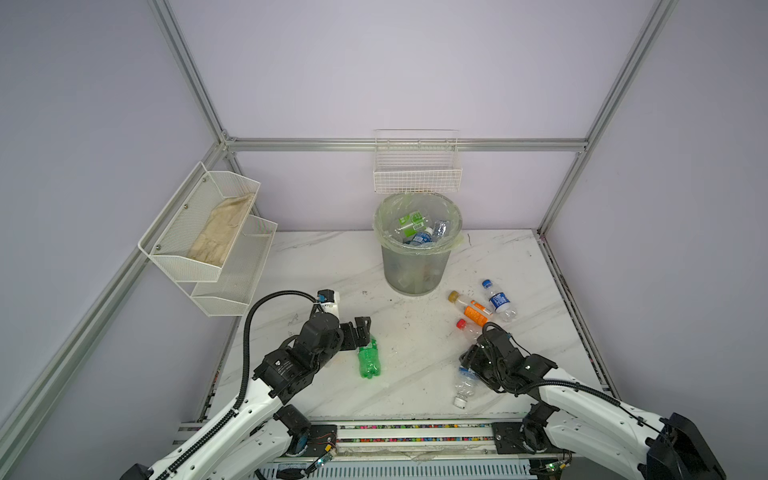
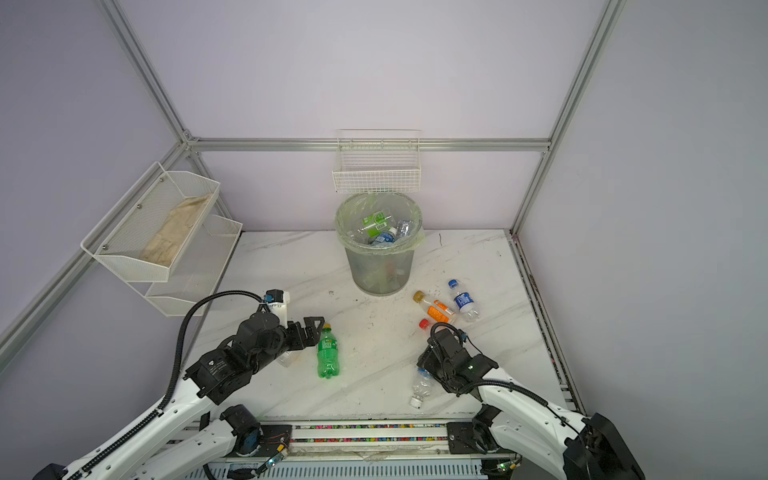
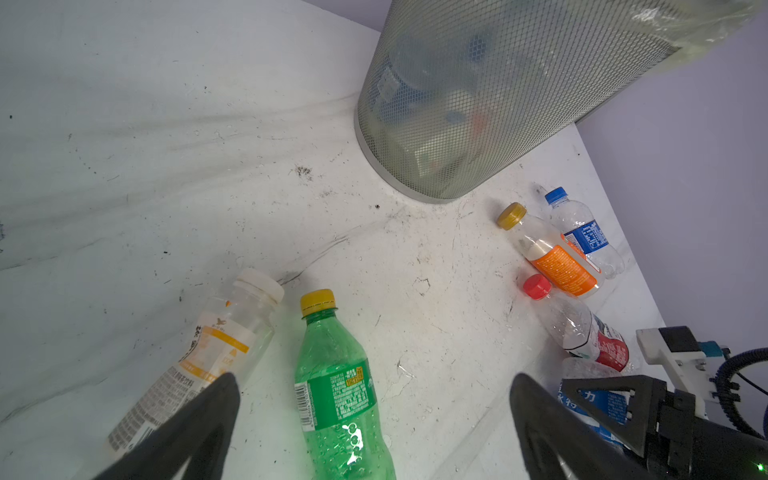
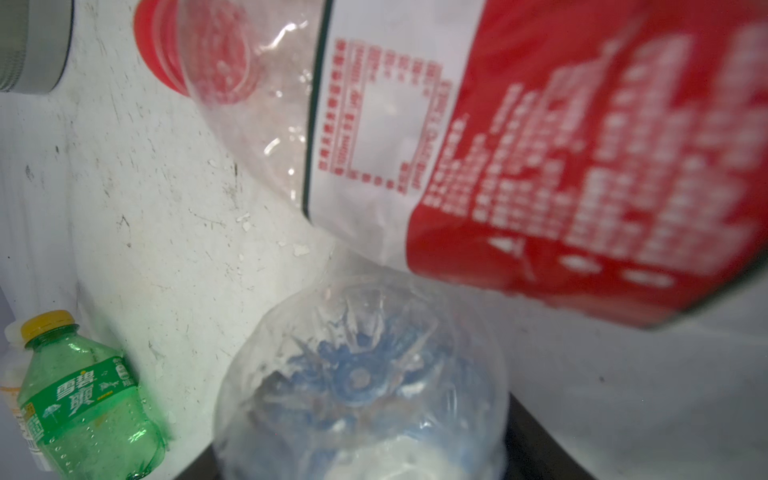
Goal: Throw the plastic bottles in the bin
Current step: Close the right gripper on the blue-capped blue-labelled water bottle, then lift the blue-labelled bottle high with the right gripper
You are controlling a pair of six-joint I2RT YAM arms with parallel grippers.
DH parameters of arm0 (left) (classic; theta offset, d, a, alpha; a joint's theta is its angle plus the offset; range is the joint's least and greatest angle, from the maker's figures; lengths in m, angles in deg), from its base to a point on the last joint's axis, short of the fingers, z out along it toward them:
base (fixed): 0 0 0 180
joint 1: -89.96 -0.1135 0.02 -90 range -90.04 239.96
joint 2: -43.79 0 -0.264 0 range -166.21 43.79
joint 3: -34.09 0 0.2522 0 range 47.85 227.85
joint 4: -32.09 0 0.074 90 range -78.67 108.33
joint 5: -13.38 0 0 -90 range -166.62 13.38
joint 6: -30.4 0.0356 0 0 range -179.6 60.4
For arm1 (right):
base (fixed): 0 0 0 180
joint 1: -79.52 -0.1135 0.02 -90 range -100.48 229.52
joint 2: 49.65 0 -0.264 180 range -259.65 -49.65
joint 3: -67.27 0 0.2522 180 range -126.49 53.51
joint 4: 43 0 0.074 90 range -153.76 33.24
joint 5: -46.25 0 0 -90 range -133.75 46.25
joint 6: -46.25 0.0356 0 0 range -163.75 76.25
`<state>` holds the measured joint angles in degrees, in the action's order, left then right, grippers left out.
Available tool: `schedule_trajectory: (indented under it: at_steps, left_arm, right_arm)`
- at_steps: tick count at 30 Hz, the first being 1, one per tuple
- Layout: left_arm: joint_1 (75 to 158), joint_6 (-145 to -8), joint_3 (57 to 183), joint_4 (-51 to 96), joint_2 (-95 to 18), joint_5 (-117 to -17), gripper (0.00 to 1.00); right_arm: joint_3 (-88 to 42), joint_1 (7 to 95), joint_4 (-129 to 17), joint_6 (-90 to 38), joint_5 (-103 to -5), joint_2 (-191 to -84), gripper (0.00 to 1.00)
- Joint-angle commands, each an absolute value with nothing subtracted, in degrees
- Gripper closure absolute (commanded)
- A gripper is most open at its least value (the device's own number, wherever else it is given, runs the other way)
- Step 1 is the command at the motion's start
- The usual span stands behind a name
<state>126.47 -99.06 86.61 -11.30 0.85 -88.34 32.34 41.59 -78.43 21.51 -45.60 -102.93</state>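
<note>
Closing is the step in hand on the near side: the clear bottle lies crushed on the table close to the front edge, cap toward the robot, and the right gripper has its jaws either side of the bottle's base end. Whether they pinch it I cannot tell; the wrist view only shows the base filling the gap. The squeeze should probably be gentle and finish before any lift, since thin crumpled plastic gives and may slip out. The red-capped bottle rests just beside this gripper, so a straight lift would avoid dragging it. Across the table the left gripper stands wide apart over the green bottle, which lies flat with its yellow cap toward the bin. One finger hangs over a white-capped bottle just beside it, so centring on the green one alone seems wise. Farther on, the orange bottle and blue bottle lie side by side. Farthest, the bin stands by the back wall, partly filled; its rim is high, so a carried bottle must clear it before release
</note>
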Motion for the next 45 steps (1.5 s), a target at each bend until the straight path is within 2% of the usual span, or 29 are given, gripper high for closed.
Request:
schedule_trajectory:
  at_steps: [1, 5, 11, 13, 34, 45]
  left_arm:
    - [126.44, -99.63, 84.24, -9.32, 2.04, -88.2, 0.0]
    - [126.44, -99.36, 84.15, -9.44, 2.58, -88.47, 0.0]
    - [126.44, -99.24, 84.11, -9.82, 3.0, -88.71, 0.0]
    - [126.44, -99.24, 84.06, -9.8, 3.03, -88.8, 0.0]
    - [126.39, -99.68, 83.12, -10.5, 4.85, -88.96, 0.0]
    - [126.44, -100.59, 82.3, -11.03, 6.51, -88.59, 0.0]
  right_arm:
    - [33.2, 41.29, -77.03, 22.67, -46.43, -102.97, 0.33]
    - [33.2, 41.2, -75.3, 22.82, -47.21, -102.74, 0.45]
    - [34.98, 41.21, -66.28, 21.35, -53.0, -102.06, 0.92]
    - [35.18, 41.2, -64.8, 21.37, -53.77, -102.07, 1.0]
    - [31.84, 41.03, -62.62, 20.13, -53.71, -101.59, 1.0]
    - [18.6, 41.03, -62.39, 14.33, -49.85, -106.11, 1.0]
